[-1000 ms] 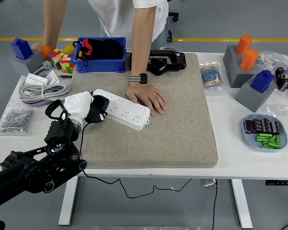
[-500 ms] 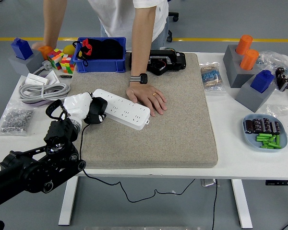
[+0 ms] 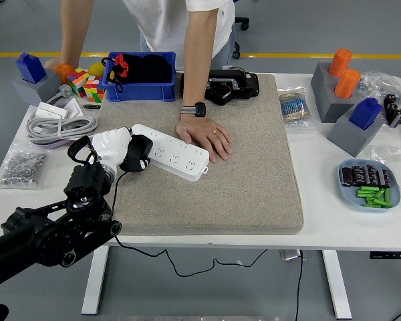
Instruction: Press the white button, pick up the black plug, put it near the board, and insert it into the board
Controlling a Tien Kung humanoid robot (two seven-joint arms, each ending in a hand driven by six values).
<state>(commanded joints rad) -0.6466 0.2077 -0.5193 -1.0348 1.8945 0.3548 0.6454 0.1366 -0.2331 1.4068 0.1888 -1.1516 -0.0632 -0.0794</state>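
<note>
White worktop on metal legs, grey floor w/ a yellow line running across the far side. Large beige felt mat covers the middle of the worktop.

Left hand – white-gloved, on a black arm coming in from the lower left – has its fingers curled round the black plug, which sits against the left end of the white power strip; can't tell if the pins are in a socket. Black cable drops from the plug over the mat's near edge & hangs under the worktop. The strip lies diagonally on the mat's left part. Right arm not visible.

Person stands at the far side: one hand flat on the mat, palm down, touching the strip's far edge, watch on that wrist; the other hand reaches to the far left corner by an orange item.

Far left: blue bin w/ black & red things inside, colour cubes beside it, grey block w/ blue piece, coiled grey cable, bag of small metal parts. Black device at the mat's far edge. Right side – grey blocks w/ orange cylinders and a blue piece, bagged parts, a light-blue plate w/ green & black bits.
</note>
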